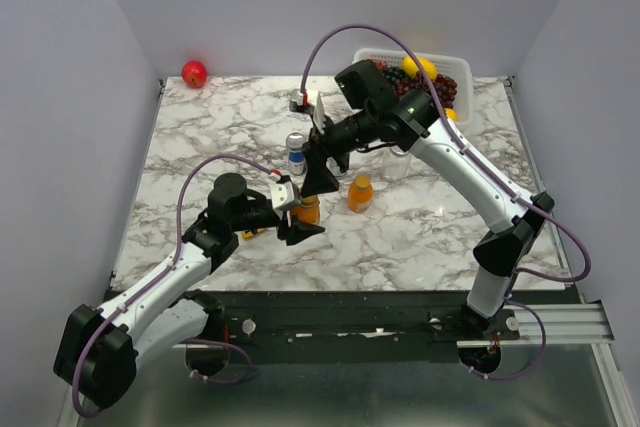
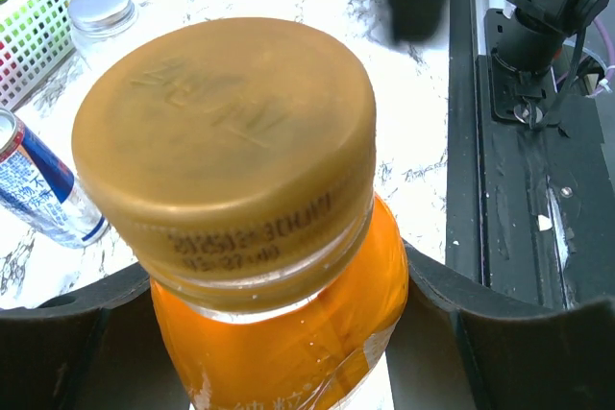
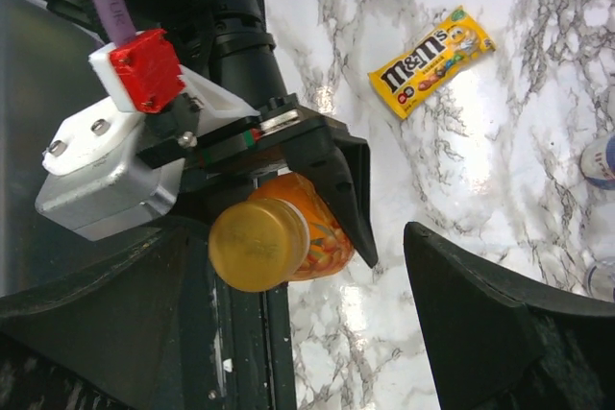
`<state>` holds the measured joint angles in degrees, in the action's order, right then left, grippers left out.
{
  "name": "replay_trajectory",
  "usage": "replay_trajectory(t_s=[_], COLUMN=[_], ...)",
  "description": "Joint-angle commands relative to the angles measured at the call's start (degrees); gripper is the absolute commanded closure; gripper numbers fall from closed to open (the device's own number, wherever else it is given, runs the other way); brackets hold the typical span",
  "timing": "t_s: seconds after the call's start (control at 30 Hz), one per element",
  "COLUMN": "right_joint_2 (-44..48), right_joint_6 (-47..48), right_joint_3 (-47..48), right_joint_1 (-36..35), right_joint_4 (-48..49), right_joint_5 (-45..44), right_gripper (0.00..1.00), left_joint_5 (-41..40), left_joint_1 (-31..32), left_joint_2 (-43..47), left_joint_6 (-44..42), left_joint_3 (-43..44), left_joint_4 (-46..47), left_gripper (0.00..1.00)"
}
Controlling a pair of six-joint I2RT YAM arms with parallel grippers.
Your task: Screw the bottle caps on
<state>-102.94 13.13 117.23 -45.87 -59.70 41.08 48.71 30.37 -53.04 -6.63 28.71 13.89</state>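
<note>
**Cap** (image 2: 226,136): gold, seated on the neck of the bottle (image 2: 288,333). How tightly it is threaded cannot be told.

**Bottle:** orange liquid. It is near the middle of the table (image 1: 200,147), grasped at the body.

**Left gripper** (image 1: 303,215): clenched on the bottle from the side, one finger on each flank below the cap. The left arm reaches low from its base, with the forearm slanting up toward the bottle and the wrist roughly level.

**Right gripper** (image 1: 320,179): released, jaws spread wide. It is poised just above the bottle and apart from the cap, and its wrist view looks down at a slant on the cap. The right arm climbs from its base to a high elbow beyond the bottle, then folds back and down.

**Around the bottle:**
- A second bottle (image 1: 360,192) stands just to its right.
- A can (image 1: 296,152) is just beyond it.
- A jar (image 2: 96,40) with a silver lid (image 2: 101,9) stands farther off, toward the white basket (image 1: 375,55) of fruit.
- A yellow candy packet (image 3: 432,60) lies to its left, beside the left gripper.
- A red apple (image 1: 194,73) sits well apart, at the far left corner.
</note>
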Motion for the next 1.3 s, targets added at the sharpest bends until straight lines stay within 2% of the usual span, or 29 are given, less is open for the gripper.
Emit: replay_trajectory(t_s=[0.0, 0.03, 0.07, 0.1, 0.13, 0.23, 0.33, 0.4, 0.57, 0.73, 1.27], right_joint_2=[1.34, 1.16, 2.55, 4.13, 5.63, 9.42, 7.49, 7.05, 8.37, 7.75, 9.42], right_joint_6=[-3.46, -0.15, 10.76, 14.35, 15.69, 14.57, 20.78, 23.00, 22.46, 20.54, 20.63], right_joint_3=[0.45, 0.54, -0.85, -2.43, -7.06, -11.66, -8.87, -8.24, -12.28, -13.26, -15.36], right_joint_1=[5.16, 6.57, 8.49, 8.51, 7.99, 7.64, 7.37, 6.14, 2.99, 2.19, 1.13], right_joint_4=[3.80, 3.37, 3.02, 2.75, 6.40, 13.10, 6.31, 5.04, 8.46, 10.13, 8.11], right_joint_5=[5.37, 13.68, 29.51, 29.93, 27.67, 19.49, 19.83, 18.34, 14.74, 14.99, 13.06], right_gripper=[0.00, 0.00, 0.00, 0.00, 0.00, 0.00, 0.00, 0.00, 0.00, 0.00, 0.00], left_joint_5=[2.09, 2.18, 2.18, 2.18, 2.44, 2.88, 3.32, 3.50, 3.94, 4.38, 1.48], left_joint_1=[-0.14, -0.14, -0.14, -0.14, -0.14, -0.14, -0.14, -0.14, -0.14, -0.14, -1.19], left_joint_2=[1.27, 1.09, 1.09, 0.83, 0.65, 0.21, -0.40, -0.93, -2.25, -3.04, -2.77], left_joint_6=[0.30, 1.09, 3.10, 4.25, 4.87, 5.93, 5.84, 6.28, 6.46, 7.95, 9.97], left_joint_3=[1.17, 1.26, 1.52, 1.70, 1.79, 2.40, 2.93, 3.11, 3.81, 4.42, 3.28], left_joint_4=[0.96, 1.31, 1.66, 2.36, 2.63, 2.90, 2.55, 3.16, 4.21, 4.48, 6.41], left_gripper=[1.00, 1.00, 1.00, 1.00, 1.00, 1.00, 1.00, 1.00, 1.00, 1.00, 1.00])
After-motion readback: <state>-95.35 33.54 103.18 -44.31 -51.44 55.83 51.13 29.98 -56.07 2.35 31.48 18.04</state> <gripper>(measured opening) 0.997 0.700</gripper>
